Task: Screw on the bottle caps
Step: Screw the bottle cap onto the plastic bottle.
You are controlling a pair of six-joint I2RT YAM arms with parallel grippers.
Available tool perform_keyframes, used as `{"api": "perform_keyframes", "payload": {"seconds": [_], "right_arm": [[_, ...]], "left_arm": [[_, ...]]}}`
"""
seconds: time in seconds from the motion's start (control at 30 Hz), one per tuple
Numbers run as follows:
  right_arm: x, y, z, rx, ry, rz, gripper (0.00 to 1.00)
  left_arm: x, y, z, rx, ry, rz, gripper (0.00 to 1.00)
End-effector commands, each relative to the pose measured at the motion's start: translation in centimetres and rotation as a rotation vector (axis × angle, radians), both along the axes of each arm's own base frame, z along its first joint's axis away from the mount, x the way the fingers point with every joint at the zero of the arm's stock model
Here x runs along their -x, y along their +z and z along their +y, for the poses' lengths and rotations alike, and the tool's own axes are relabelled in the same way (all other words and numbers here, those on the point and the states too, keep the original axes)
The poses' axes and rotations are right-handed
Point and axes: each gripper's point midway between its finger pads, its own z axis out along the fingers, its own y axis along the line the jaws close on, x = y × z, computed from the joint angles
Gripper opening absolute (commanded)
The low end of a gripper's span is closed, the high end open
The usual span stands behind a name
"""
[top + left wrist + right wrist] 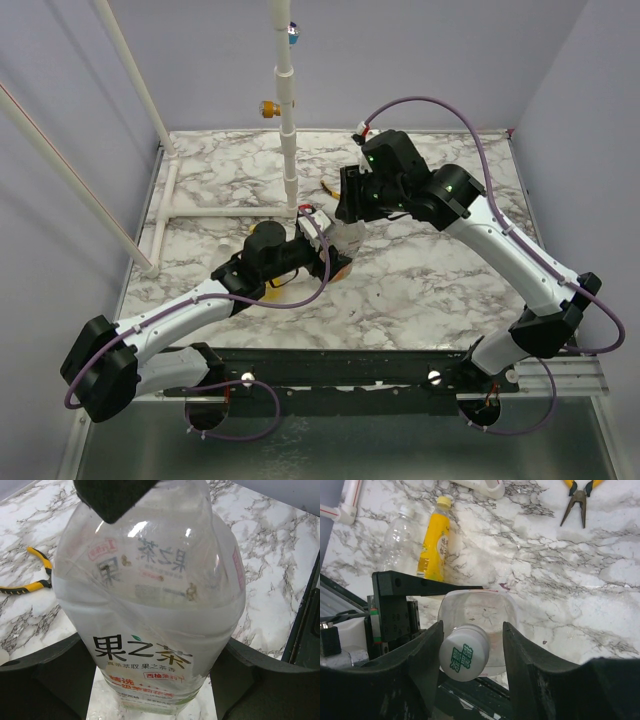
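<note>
Left hand [155,692] grips the clear tea bottle [150,595]. Its whitish cap [464,652], lower centre, points straight up between the right hand's [472,630] parted, loose fingers.

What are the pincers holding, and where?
The left pincer holds the clear bottle by its labelled body. The right pincer straddles its white cap with a gap, holding nothing.

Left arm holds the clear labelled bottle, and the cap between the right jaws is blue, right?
Not blue: the cap is white with green print, as the right wrist view shows. It does sit between the jaws of the right gripper, and the left gripper holds the clear labelled bottle.
</note>
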Motion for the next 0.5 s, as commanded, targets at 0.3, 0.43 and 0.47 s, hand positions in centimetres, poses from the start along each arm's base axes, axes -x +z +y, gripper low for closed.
{"api": "perform_keyframes", "payload": {"seconds": [0.3,0.43,0.47], "right_arm": [[-0.1,2.8,-0.2,-0.077,-0.004,-0.101,0.87],[0.0,4.7,-0.3,-0.140,0.022,-0.191,0.91],[0.1,5.3,-0.2,-0.160,0.037,-0.217,0.92]], "left_arm": [[0.5,3.5,-0.9,0.078,-0.057,-0.063,0.00],[1.1,3.3,-1.1,0.089,-0.071,-0.027,0.00],[1.1,3.3,-1.1,0.090,-0.075,-0.023,0.00]]}}
